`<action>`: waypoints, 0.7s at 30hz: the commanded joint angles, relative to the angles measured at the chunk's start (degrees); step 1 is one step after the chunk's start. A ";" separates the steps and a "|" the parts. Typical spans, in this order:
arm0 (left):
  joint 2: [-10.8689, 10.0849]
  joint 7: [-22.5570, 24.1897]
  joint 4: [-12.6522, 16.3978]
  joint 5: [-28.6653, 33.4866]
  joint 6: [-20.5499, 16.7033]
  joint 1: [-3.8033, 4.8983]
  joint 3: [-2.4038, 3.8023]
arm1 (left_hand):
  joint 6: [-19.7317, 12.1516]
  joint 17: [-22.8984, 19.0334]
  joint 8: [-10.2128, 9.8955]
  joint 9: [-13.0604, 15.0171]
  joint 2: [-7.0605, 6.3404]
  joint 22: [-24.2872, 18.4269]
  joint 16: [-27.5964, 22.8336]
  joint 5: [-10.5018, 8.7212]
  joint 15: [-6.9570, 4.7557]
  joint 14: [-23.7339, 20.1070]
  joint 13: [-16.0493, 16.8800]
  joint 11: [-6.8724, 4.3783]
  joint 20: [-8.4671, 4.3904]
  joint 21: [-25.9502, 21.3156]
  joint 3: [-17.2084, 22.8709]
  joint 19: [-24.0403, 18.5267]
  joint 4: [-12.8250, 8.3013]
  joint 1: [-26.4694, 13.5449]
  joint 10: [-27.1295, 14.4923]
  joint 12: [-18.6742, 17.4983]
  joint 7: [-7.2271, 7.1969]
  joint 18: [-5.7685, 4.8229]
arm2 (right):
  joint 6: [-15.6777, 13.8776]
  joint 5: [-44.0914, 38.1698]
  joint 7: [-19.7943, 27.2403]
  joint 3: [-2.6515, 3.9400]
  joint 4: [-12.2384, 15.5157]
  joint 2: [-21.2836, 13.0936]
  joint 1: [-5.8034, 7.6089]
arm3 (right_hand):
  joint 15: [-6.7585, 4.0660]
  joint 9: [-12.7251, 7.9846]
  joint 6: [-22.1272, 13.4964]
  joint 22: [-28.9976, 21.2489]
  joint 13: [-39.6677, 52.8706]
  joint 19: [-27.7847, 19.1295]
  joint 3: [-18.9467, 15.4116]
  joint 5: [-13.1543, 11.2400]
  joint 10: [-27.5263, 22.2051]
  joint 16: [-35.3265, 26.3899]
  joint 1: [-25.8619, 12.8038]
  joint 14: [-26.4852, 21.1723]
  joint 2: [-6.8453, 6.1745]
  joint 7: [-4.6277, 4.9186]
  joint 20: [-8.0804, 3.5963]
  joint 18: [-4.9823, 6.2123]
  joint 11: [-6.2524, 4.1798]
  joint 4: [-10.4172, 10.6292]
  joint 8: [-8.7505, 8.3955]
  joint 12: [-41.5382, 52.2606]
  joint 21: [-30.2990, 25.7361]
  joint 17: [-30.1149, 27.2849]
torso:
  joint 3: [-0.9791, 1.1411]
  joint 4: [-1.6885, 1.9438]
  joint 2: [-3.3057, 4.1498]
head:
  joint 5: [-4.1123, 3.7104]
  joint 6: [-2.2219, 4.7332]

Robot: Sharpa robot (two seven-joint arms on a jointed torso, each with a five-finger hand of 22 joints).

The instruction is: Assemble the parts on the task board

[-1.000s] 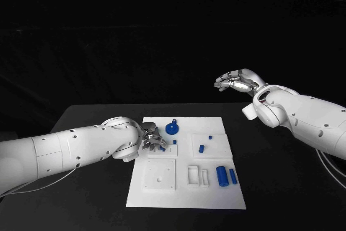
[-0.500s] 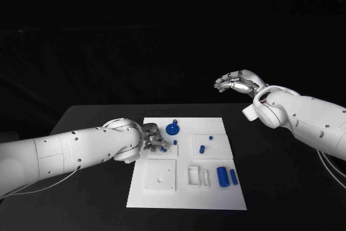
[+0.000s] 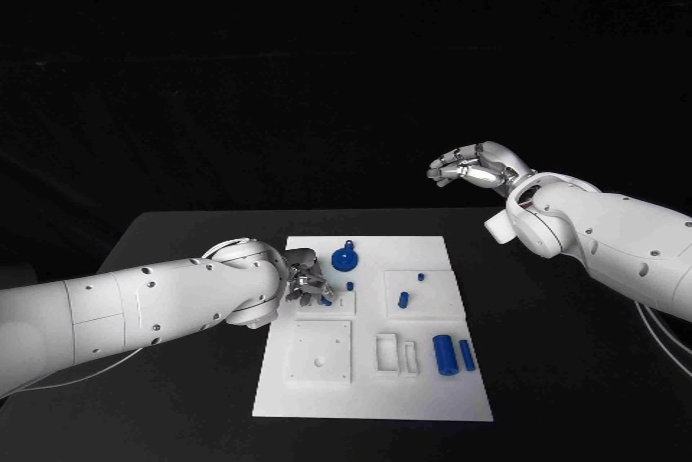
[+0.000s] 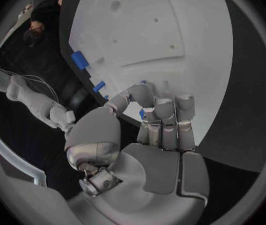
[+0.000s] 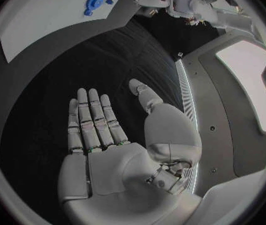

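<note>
Head view: the task board (image 3: 372, 382) lies at the centre of the black worktop (image 3: 562, 352), carrying blue parts: a round knobbed piece (image 3: 345, 257) toward 12 o'clock, a short peg (image 3: 404, 299) near the middle, and two cylinders (image 3: 453, 352) toward 4 o'clock. My left hand (image 3: 307, 285) hovers over the board's upper-left part, fingers curled down toward it. The left wrist view adds what the head view hides: those fingers (image 4: 164, 120) are bunched narrowly around a small blue part (image 4: 142, 113), held above the board. My right hand (image 3: 473, 166) is raised well above and beyond the worktop, toward 1 o'clock; the right wrist view shows its fingers (image 5: 92, 117) extended, apart, holding nothing.
</note>
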 commanded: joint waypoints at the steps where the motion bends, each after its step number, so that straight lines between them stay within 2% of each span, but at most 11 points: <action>1: -0.04 -0.26 0.16 -1.24 1.73 -0.32 -0.14 | 7.12 -0.09 -0.11 -0.01 0.25 0.06 0.19 0.06 -3.58 3.23 -0.10 -1.59 -7.20 0.18 0.32 0.37 -0.19 0.20 -1.91 0.32 -5.28 1.08 | 1.04 0.10 0.21 0.04 0.04 0.00 0.03 | 0.09 -0.07 -0.24 0.08 -0.05 -0.42 -0.32 0.22 0.28 -0.28 -0.32 -0.33 0.10 1.66 -0.01 -0.80 0.00 0.05 0.06 -0.39 -0.26 -0.09 | 0.00 0.00 0.00 | 0.09 0.05; 12: -0.21 -0.82 0.13 -0.35 1.49 -0.36 -0.14 | 7.12 -0.17 -0.17 0.04 0.28 0.09 0.23 0.11 -3.55 3.18 -0.14 -1.55 -7.18 0.18 0.35 0.35 -0.13 0.16 -1.94 0.39 -5.25 1.07 | 1.18 0.05 0.20 0.04 -0.02 0.14 0.02 | 0.11 -0.08 -0.18 0.15 -0.07 -0.49 -0.33 0.23 0.38 -0.30 -0.33 -0.36 0.14 1.64 0.01 -0.81 -0.01 0.06 0.10 -0.43 -0.28 -0.13 | -0.04 0.03 0.03 | 0.20 0.19; 17: -0.13 -0.85 0.04 -0.43 1.79 -0.40 -0.14 | 7.12 -0.19 -0.20 0.06 0.28 0.10 0.24 0.11 -3.53 3.17 -0.16 -1.54 -7.17 0.19 0.37 0.33 -0.12 0.15 -1.95 0.41 -5.24 1.06 | 1.19 0.04 0.21 0.04 -0.09 0.25 0.02 | 0.12 -0.09 -0.17 0.18 -0.08 -0.52 -0.33 0.23 0.40 -0.30 -0.33 -0.37 0.15 1.64 0.01 -0.81 -0.02 0.06 0.10 -0.45 -0.29 -0.14 | 0.01 0.07 0.02 | 0.22 0.13; 21: -0.04 -0.64 0.04 -0.24 1.94 -0.44 -0.14 | 7.13 -0.21 -0.21 0.07 0.29 0.11 0.25 0.11 -3.53 3.16 -0.17 -1.54 -7.17 0.19 0.37 0.33 -0.11 0.15 -1.96 0.42 -5.23 1.06 | 1.23 0.04 0.19 0.04 -0.22 0.38 0.02 | 0.12 -0.10 -0.17 0.20 -0.09 -0.54 -0.33 0.24 0.42 -0.31 -0.32 -0.39 0.16 1.63 0.02 -0.81 -0.02 0.06 0.10 -0.47 -0.30 -0.15 | -0.02 -0.01 0.01 | 0.27 0.16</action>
